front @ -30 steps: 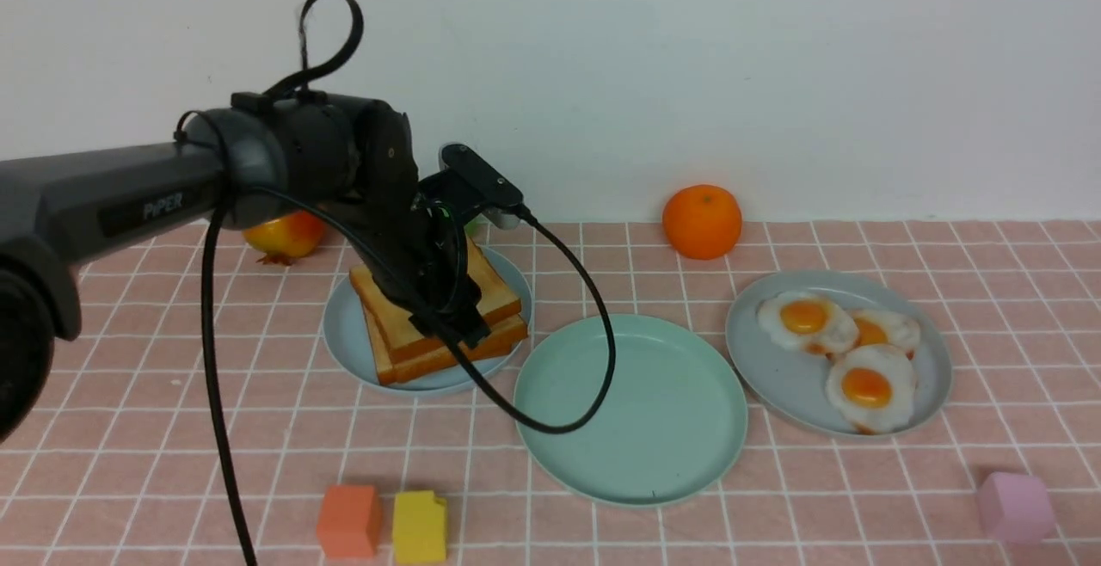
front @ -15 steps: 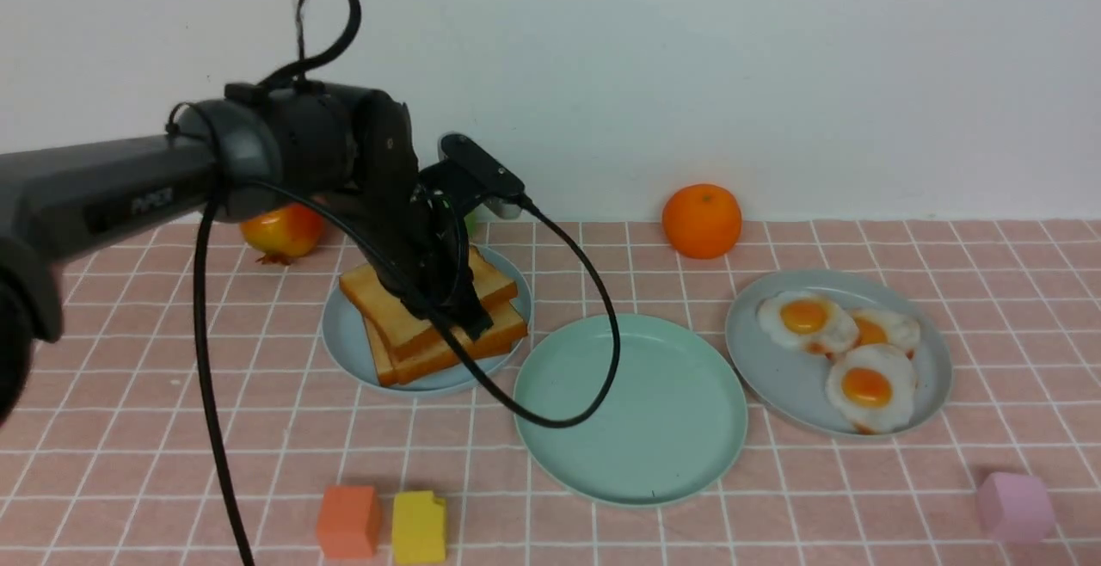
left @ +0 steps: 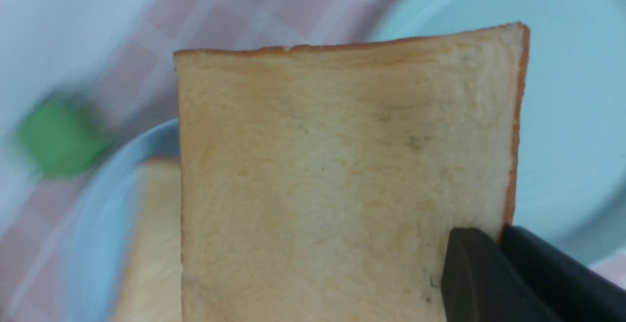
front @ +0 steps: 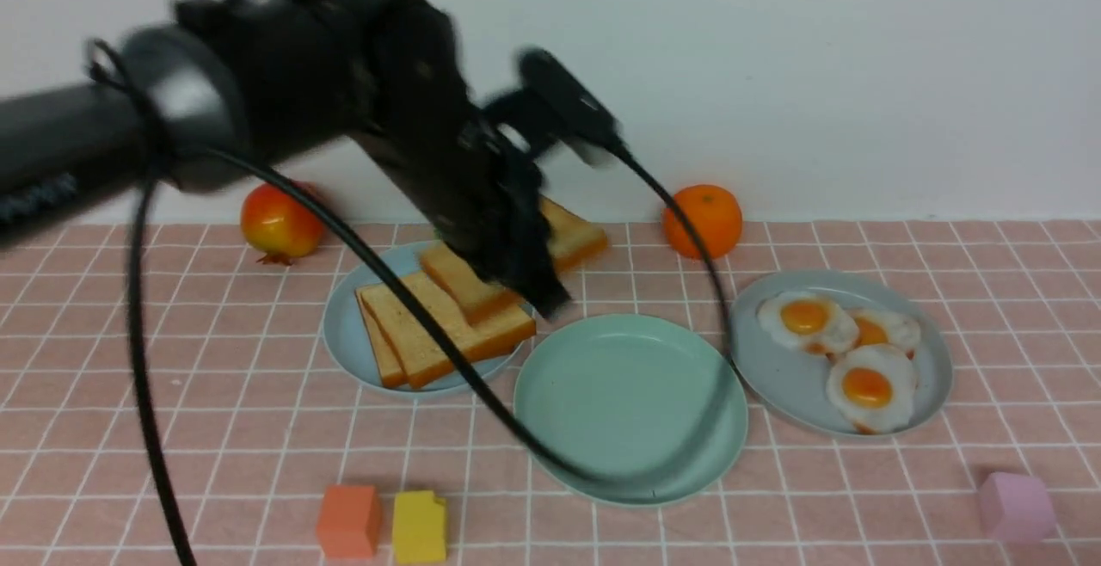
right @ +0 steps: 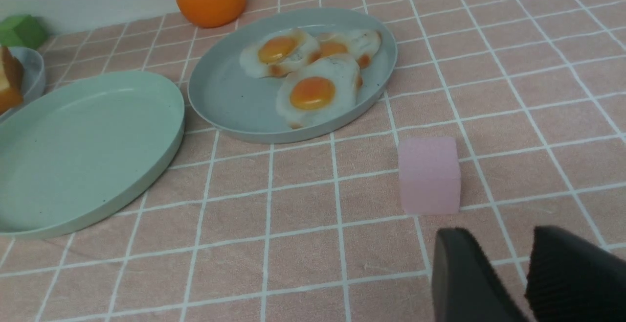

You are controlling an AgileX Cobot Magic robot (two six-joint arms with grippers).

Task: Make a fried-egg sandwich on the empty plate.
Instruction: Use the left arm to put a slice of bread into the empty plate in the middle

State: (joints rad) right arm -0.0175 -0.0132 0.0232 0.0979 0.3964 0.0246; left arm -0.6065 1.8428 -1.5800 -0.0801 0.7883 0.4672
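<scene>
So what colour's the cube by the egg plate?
Pale pink cube, clearest in the right wrist view.

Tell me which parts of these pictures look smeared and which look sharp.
Front view: the left arm and its lifted toast slice are smeared, while the fried eggs are crisp. Left wrist view: the toast is sharp, the green block blurred. Right wrist view: sharp throughout.

Empty plate (front: 636, 385) seen bare, reachable from above; near rim crossed by the hanging black cable (front: 478, 396); toast plate (front: 342, 334) and egg plate (front: 778, 385) crowded alongside.
</scene>
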